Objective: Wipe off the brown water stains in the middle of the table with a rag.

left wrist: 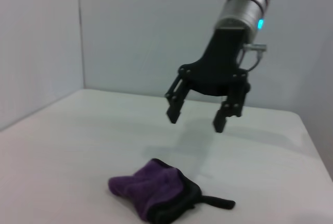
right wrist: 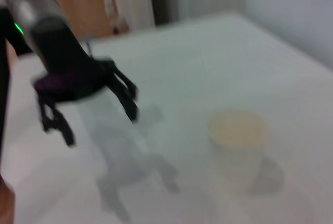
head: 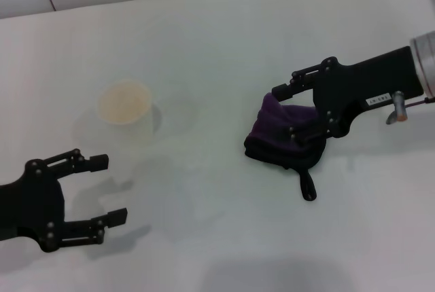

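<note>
While the left gripper [head: 112, 190] idles at seven o'clock, fingers wide and empty, the right gripper [head: 289, 112] hangs open directly above the rag [head: 282, 139] on the worktop [head: 217, 47], three o'clock side.

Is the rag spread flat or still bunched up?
Bunched. The rag lies crumpled in a heap on the table, its loop tab sticking out, under the open right end effector.

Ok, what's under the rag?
The rag lies on the table; anything beneath is covered. No stain shows elsewhere. The open right gripper hangs above it. Left gripper sits apart.
</note>
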Robot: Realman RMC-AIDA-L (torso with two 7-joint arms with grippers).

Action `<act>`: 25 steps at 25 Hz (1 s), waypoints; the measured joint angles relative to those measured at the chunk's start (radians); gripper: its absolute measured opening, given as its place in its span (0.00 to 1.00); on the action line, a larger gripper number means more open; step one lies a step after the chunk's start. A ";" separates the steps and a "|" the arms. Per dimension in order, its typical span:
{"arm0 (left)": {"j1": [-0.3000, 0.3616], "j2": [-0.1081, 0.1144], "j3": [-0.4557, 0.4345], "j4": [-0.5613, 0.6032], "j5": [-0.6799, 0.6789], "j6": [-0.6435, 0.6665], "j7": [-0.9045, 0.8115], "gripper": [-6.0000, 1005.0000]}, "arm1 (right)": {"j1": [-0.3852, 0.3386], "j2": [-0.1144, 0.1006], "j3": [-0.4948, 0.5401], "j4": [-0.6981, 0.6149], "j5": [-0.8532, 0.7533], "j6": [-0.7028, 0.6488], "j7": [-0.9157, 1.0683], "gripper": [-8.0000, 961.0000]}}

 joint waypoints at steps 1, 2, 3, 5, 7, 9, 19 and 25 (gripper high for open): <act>0.000 0.000 -0.010 -0.003 -0.001 0.004 0.004 0.86 | -0.005 -0.001 0.008 0.019 0.027 -0.006 -0.027 0.73; 0.000 0.000 -0.020 -0.006 -0.003 0.007 0.008 0.86 | -0.007 -0.002 0.014 0.030 0.038 -0.010 -0.039 0.73; 0.000 0.000 -0.028 -0.012 -0.004 0.011 0.012 0.86 | -0.008 -0.002 0.022 0.045 0.045 -0.018 -0.050 0.73; -0.002 0.001 -0.039 -0.024 -0.006 0.012 0.015 0.86 | -0.008 -0.003 0.036 0.067 0.047 -0.035 -0.068 0.73; -0.002 0.002 -0.052 -0.034 -0.010 0.012 0.020 0.86 | -0.008 -0.002 0.057 0.090 0.053 -0.062 -0.100 0.73; -0.001 0.004 -0.066 -0.044 -0.013 0.014 0.026 0.86 | -0.009 -0.002 0.068 0.099 0.058 -0.074 -0.116 0.73; -0.001 0.011 -0.086 -0.074 -0.015 0.027 0.034 0.86 | 0.006 -0.013 0.229 0.246 0.119 -0.256 -0.281 0.72; -0.003 0.011 -0.086 -0.074 -0.015 0.036 0.033 0.86 | 0.003 -0.026 0.260 0.254 0.121 -0.313 -0.290 0.72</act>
